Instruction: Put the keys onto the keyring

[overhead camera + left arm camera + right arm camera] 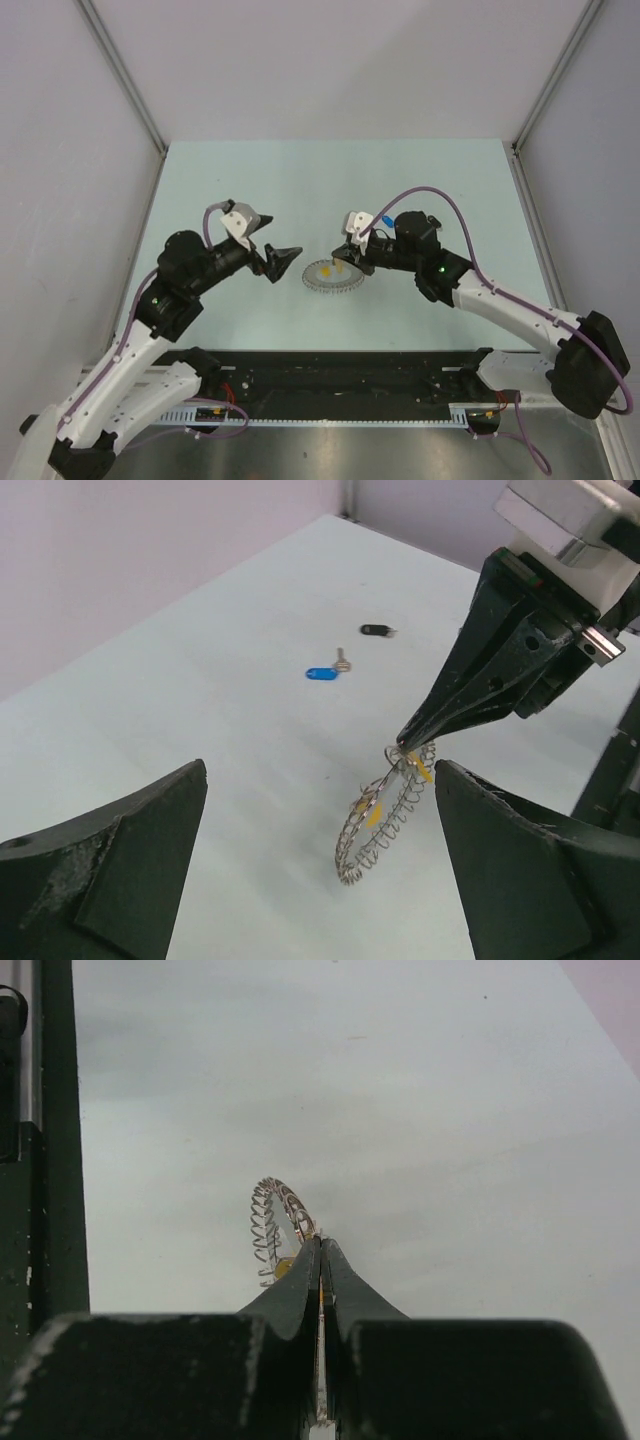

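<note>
The keyring [375, 830], a coiled silvery wire ring, hangs tilted from my right gripper above the table; it also shows in the top view [330, 277] and the right wrist view [272, 1222]. My right gripper [405, 742] [321, 1242] [345, 262] is shut at the ring's upper rim, with a sliver of the yellow key [425, 770] between its tips. A second yellow patch [372, 815] shows inside the ring. The blue key [320, 672] and the black key [375, 630] lie flat farther back. My left gripper [320, 770] [278, 238] is open and holds nothing, just left of the ring.
The pale green table [250, 190] is walled in by grey panels. A black rail [330, 375] with the arm bases runs along the near edge. The right arm's cable [430, 190] loops above its wrist.
</note>
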